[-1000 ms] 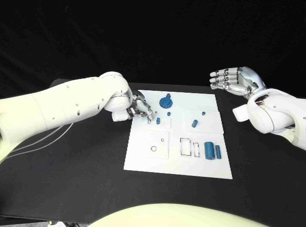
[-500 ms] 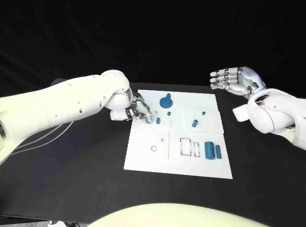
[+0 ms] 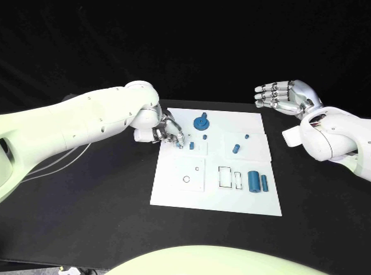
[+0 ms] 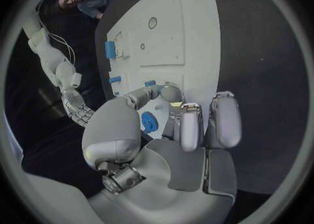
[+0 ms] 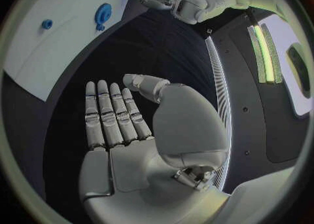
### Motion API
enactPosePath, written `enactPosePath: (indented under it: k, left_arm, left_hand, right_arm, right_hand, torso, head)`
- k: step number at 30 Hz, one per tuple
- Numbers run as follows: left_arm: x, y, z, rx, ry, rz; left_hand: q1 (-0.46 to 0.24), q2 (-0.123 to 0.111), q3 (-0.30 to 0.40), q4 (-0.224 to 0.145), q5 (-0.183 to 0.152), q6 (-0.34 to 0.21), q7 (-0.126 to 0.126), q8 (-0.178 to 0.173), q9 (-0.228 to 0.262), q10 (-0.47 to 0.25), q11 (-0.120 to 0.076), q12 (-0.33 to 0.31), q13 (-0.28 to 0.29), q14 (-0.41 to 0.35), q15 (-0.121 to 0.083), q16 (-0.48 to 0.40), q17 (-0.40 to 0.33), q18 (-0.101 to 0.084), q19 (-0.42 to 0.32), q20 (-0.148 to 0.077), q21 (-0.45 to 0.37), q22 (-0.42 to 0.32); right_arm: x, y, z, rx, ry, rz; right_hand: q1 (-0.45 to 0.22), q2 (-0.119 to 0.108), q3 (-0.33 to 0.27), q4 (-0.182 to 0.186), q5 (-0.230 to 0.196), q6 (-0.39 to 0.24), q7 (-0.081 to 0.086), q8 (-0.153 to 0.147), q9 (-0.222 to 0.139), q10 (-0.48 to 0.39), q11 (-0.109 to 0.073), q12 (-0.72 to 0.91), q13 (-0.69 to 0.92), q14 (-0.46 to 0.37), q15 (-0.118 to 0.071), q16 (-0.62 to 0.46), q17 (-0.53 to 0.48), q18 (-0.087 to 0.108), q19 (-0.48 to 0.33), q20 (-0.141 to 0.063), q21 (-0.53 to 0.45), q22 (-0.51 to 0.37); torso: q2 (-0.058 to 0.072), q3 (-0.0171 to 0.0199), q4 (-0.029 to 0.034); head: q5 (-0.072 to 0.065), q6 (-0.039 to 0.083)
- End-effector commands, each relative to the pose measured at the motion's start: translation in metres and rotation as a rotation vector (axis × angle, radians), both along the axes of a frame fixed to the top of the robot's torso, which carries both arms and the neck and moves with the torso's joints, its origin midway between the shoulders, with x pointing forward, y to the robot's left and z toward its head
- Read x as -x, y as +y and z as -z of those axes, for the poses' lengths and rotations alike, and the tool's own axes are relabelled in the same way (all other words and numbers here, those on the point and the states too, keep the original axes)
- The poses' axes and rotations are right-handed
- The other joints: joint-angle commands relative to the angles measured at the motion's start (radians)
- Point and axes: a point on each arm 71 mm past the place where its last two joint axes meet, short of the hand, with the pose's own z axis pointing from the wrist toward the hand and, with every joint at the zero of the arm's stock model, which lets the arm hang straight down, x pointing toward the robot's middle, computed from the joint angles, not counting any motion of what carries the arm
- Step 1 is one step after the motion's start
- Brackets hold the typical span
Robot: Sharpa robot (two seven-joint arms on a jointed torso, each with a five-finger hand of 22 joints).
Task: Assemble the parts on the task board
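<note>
My left hand (image 3: 168, 133) sits over the board (image 3: 198, 195) edge, fingers curled by a small blue part (image 3: 191, 145); can't tell if gripped. Right hand (image 3: 286, 97) hangs off-board, fingers straight, side by side, empty, prob. parked to stay clear.

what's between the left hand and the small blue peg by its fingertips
Nothing visible. The left hand hovers at the white task board's left edge, fingertips right beside the small blue peg, with bare board between them.

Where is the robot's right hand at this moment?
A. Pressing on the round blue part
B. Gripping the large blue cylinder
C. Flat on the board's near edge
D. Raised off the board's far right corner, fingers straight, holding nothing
D: the right hand hangs beyond the task board with its fingers extended and nothing in it.
</note>
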Motion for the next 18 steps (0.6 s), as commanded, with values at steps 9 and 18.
enactPosePath:
  k: [9, 18]
  left_arm:
    - [-0.0031, -0.0022, 0.0004, -0.026, 0.017, 0.018]
    - [-0.0047, -0.0040, -0.0008, -0.031, 0.021, 0.025]
  left_hand:
    - [0.036, 0.094, -0.026, 0.020, -0.080, 0.195, -0.042, 0.023, 0.098, 0.041, -0.009, -0.007, 0.021, 0.110, -0.002, 0.025, 0.271, -0.013, 0.022, 0.002, 0.017, 0.091]
    - [0.054, 0.101, -0.043, 0.026, -0.184, 0.201, -0.042, 0.002, 0.122, 0.041, -0.008, -0.011, 0.020, 0.110, -0.001, 0.025, 0.271, -0.013, 0.021, 0.003, 0.017, 0.092]
  right_arm:
    - [0.0000, 0.0017, 0.0003, -0.001, 0.001, -0.007]
    - [-0.0003, 0.0023, 0.0005, -0.001, 0.003, -0.009]
  right_hand:
    - [-0.002, 0.015, -0.003, -0.002, 0.013, 0.009, 0.046, -0.010, -0.008, -0.022, 0.002, -0.014, -0.007, -0.010, 0.003, -0.018, -0.007, 0.005, -0.001, 0.004, -0.009, -0.005]
    - [-0.002, 0.015, -0.003, -0.002, 0.013, 0.009, 0.046, -0.010, -0.008, -0.022, 0.002, -0.014, -0.007, -0.010, 0.003, -0.018, -0.007, 0.005, -0.001, 0.004, -0.009, -0.005]
  torso:
    - [-0.001, 0.0004, 0.0003]
    - [-0.001, 0.0005, 0.0004]
  head:
    - [-0.003, -0.001]
    - [-0.003, -0.001]
